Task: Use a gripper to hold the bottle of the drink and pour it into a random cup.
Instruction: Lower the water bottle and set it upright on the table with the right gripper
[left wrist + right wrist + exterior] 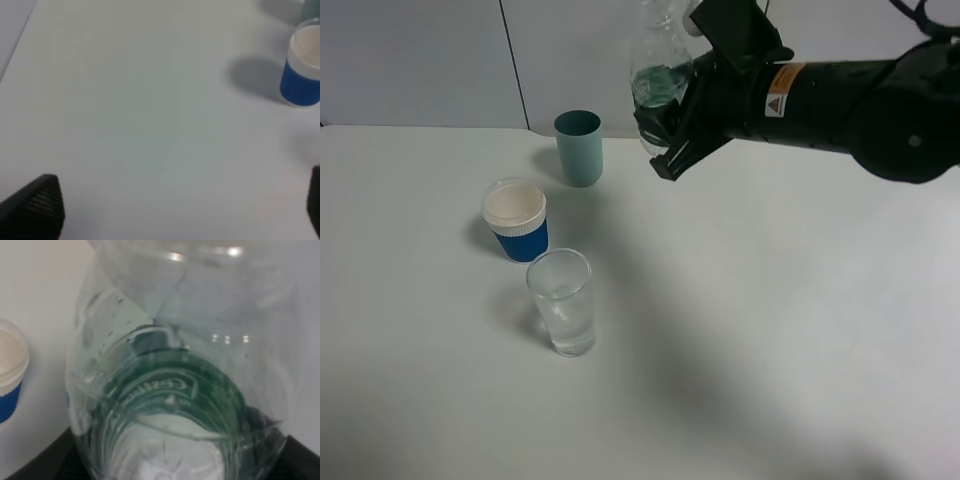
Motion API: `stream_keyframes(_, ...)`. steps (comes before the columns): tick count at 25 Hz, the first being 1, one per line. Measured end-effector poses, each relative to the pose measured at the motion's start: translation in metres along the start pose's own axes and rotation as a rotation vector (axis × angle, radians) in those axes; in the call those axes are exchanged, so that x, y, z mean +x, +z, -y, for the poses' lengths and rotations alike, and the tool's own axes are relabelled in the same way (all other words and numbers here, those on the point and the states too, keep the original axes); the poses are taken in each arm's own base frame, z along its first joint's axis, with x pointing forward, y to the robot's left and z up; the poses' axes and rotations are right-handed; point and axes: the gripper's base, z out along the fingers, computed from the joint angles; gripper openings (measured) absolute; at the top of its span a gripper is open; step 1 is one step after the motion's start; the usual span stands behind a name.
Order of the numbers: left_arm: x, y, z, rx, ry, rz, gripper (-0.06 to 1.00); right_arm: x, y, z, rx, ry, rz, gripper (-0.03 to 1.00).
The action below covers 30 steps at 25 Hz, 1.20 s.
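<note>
The right claw (672, 130) holds the bottle (660, 82) high over the surface (780, 310)
Its jaws clamp the green-labelled body; the clear cup (562, 302) stands well apart; the left claw (175, 205) gapes wide.

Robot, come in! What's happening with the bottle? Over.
Right tool shut on bottle, held high. Left tool open, empty. Glass stands apart, blue cup close beside it.

Top of the bottle (661, 85) cut off in exterior view; blue cup (300, 82) cropped
</note>
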Motion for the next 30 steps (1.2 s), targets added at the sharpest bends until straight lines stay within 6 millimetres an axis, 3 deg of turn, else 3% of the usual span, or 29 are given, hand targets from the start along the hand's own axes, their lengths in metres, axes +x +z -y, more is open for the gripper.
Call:
stream_keyframes(11,0.0,0.0,0.0,0.0,0.0,0.0,0.98,0.043,-0.015,0.006,0.049,0.232,0.003,0.55)
stream_keyframes(18,0.0,0.0,0.0,0.0,0.0,0.0,0.98,0.063,-0.003,0.006,0.059,0.49,-0.009,0.55)
stream_keyframes(30,0.0,0.0,0.0,0.0,0.0,0.0,0.98,0.1,0.02,-0.004,0.044,0.338,-0.087,0.55)
